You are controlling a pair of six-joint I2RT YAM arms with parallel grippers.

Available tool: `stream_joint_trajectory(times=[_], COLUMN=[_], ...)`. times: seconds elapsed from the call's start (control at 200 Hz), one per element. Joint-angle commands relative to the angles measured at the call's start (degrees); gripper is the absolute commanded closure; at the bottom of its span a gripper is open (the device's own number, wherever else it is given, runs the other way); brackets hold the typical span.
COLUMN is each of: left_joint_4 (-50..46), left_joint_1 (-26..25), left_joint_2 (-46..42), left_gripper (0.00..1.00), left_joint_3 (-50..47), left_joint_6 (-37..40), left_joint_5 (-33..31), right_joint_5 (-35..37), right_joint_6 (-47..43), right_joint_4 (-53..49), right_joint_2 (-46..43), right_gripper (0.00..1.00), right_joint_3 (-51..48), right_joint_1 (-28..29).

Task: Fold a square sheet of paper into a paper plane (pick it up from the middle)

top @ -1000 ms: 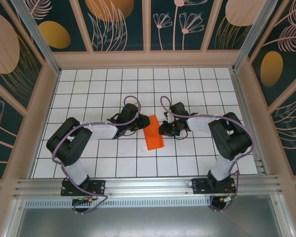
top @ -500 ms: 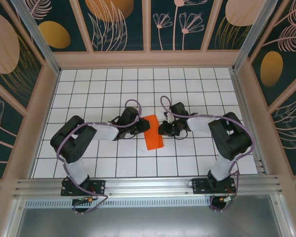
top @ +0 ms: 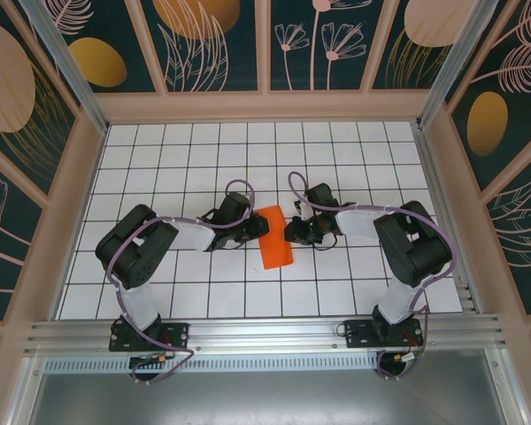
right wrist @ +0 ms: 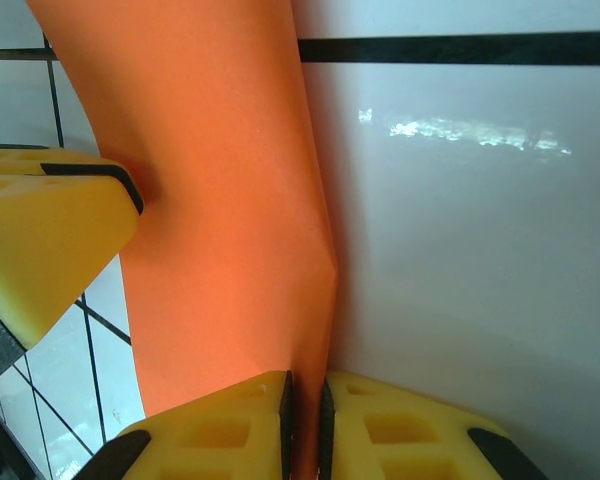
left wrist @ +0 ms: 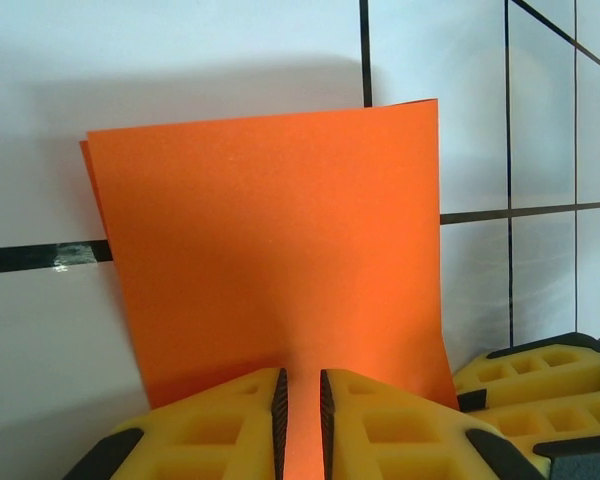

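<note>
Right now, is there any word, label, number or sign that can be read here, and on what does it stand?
None can be read.
The paper is plain orange, no print.
The table carries only black grid lines.
The walls show leaf and flower patterns, no letters.
Any marks on the arm bases are too small to tell.

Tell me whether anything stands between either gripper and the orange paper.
Nothing visible does. The left gripper is part open directly over the orange paper, not gripping it, and the right gripper is part open around its folded edge, not yet shut, above the white grid table.
</note>
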Motion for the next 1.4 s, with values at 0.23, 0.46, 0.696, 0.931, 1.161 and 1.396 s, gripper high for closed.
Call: stream_joint_trajectory(times=[0.23, 0.46, 0.696, 0.931, 1.161, 1.396], left_joint_4=[-0.23, -0.18, -0.25, -0.91, -2.41, -4.87], left_joint_1=[-0.19, -0.14, -0.19, -0.2, -0.19, -0.19], left_joint_2=[2.28, 2.75, 3.07, 3.69, 3.9, 5.6], left_gripper=[0.81, 0.81, 0.81, 0.81, 0.81, 0.81], left_joint_3=[1.98, 2.13, 2.0, 1.88, 1.72, 0.34], left_joint_6=[0.54, 0.58, 0.46, 0.38, 0.26, -0.3], left_joint_5=[0.44, 0.44, 0.33, -0.09, -1.13, -2.19], right_joint_5=[3.92, 3.41, 3.3, 3.4, 3.37, 3.35], right_joint_6=[-0.95, -1.19, -1.52, -1.74, -1.91, -1.19], right_joint_4=[-2.42, -2.37, -2.38, -2.31, -2.26, -3.73], right_joint_2=[3.07, 3.04, 2.91, 2.71, 2.44, -1.22], right_gripper=[0.83, 0.85, 0.86, 0.87, 0.85, 0.77], right_joint_3=[-1.85, -1.98, -2.07, -2.16, -2.18, 0.1], right_joint_1=[-0.94, -1.39, -1.64, -1.78, -1.83, -1.83])
